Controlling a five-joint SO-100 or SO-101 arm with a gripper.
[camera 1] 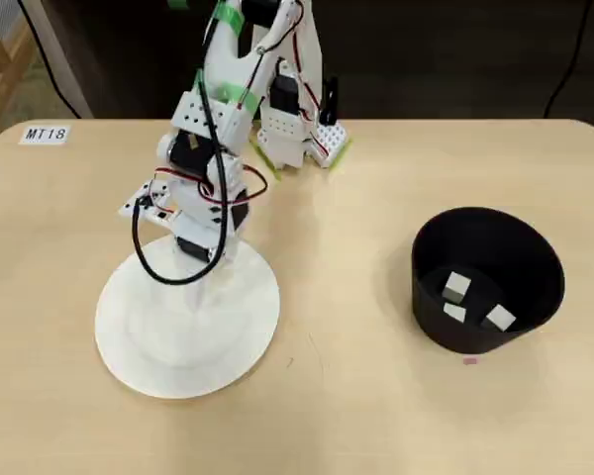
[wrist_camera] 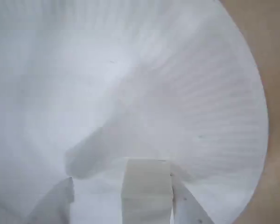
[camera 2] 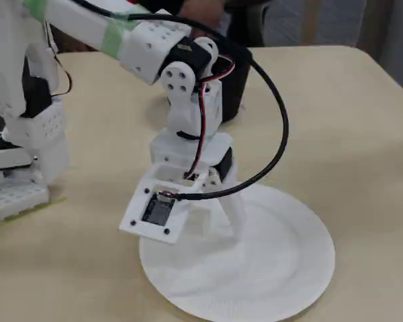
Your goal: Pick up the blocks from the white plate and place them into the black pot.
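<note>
Pincer (wrist_camera: 147,196) lowered onto the white plate (camera 1: 129,336), fingers set narrowly about the last block (wrist_camera: 146,189), a cube with no long axis, face toward the wrist camera; next: lift and carry to the black pot (camera 1: 487,280), well aside, holding three blocks (camera 1: 456,287).

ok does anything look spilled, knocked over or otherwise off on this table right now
Nothing stands out. The black pot stands upright with three blocks inside, none spilled on the table. The white plate lies flat, and the gripper is down over it with a fourth block between its fingers.
</note>
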